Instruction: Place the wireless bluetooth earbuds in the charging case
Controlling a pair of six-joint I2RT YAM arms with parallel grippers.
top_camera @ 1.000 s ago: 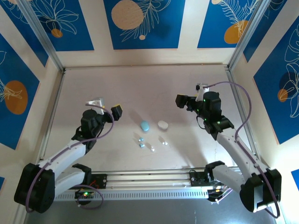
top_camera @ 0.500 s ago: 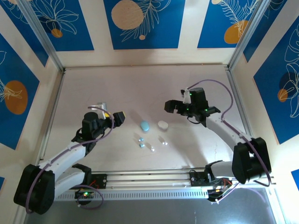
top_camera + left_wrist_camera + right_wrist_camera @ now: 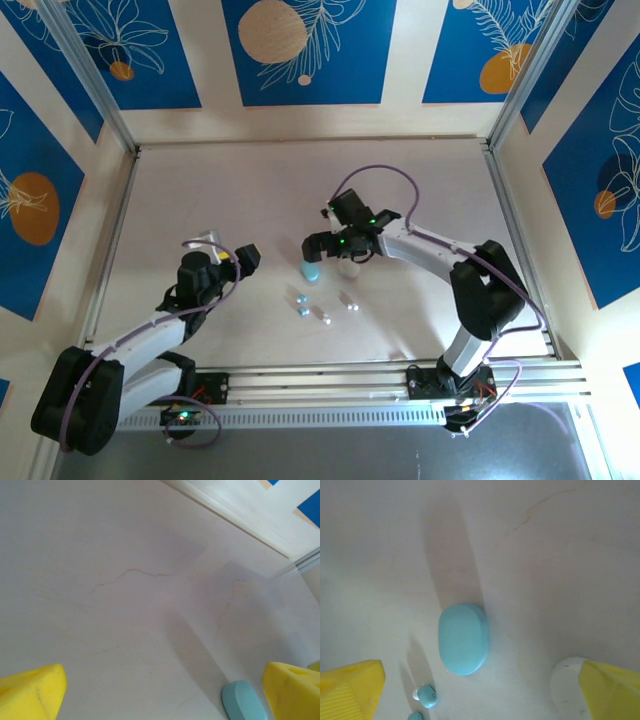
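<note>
A closed pale blue oval charging case (image 3: 311, 271) lies mid-table, with a white case (image 3: 348, 267) just right of it. Two pale blue earbuds (image 3: 302, 304) and two white earbuds (image 3: 340, 312) lie loose on the table in front of the cases. My right gripper (image 3: 336, 248) hovers open above the two cases. In the right wrist view the blue case (image 3: 462, 638) sits between its yellow fingertips (image 3: 351, 690), the white case (image 3: 566, 682) by the right finger, and a blue earbud (image 3: 426, 696) at lower left. My left gripper (image 3: 246, 258) stands open left of the blue case (image 3: 242, 701), holding nothing.
The pale table (image 3: 220, 190) is walled by an aluminium frame (image 3: 515, 215) and blue patterned panels. Bare tabletop stretches behind the cases and to both sides. The arm bases sit on a rail (image 3: 320, 385) at the near edge.
My right arm has swung left from the right side of the table to hover over the two cases. The left gripper shifted only slightly. The cases and earbuds have not moved.
</note>
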